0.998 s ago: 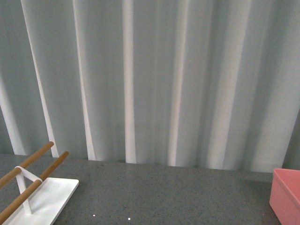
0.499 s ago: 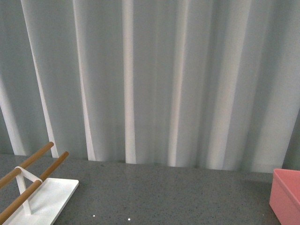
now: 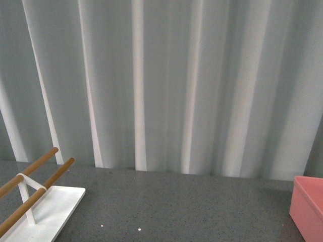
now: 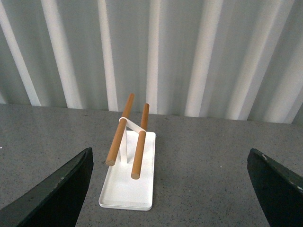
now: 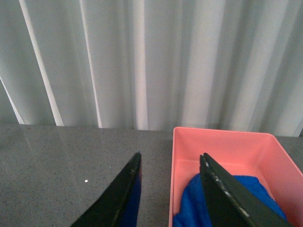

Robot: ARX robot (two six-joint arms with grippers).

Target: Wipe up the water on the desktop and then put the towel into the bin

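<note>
The right gripper (image 5: 170, 189) hung over the left edge of the bin (image 5: 227, 142), its two dark fingers (image 5: 120, 198) parted a moderate way with nothing clamped between them. One finger stood over the desktop (image 5: 71, 161) just outside the pink wall, the other over the inside of the box. The towel (image 5: 241, 198) lay inside the bin, a bright blue heap against the left wall, below the fingertips; a sliver of blue also showed beside the inner face of the finger outside the wall, and I could not tell whether that was cloth touching it.

The left gripper (image 4: 170, 189) was spread wide, its dark fingers showing only at the two lower corners of its own camera's picture, empty between. Ahead of it stood the white rack (image 4: 128, 184) with its two wooden rods (image 4: 139, 142) slanting up, on the speckled grey surface.

From the front camera neither arm was in sight. The rack sat at the far left, a corner of the salmon-pink bin at the far right, well apart, with bare grey stone-like desktop between them. Pale pleated curtains (image 3: 161, 85) closed off the back.
</note>
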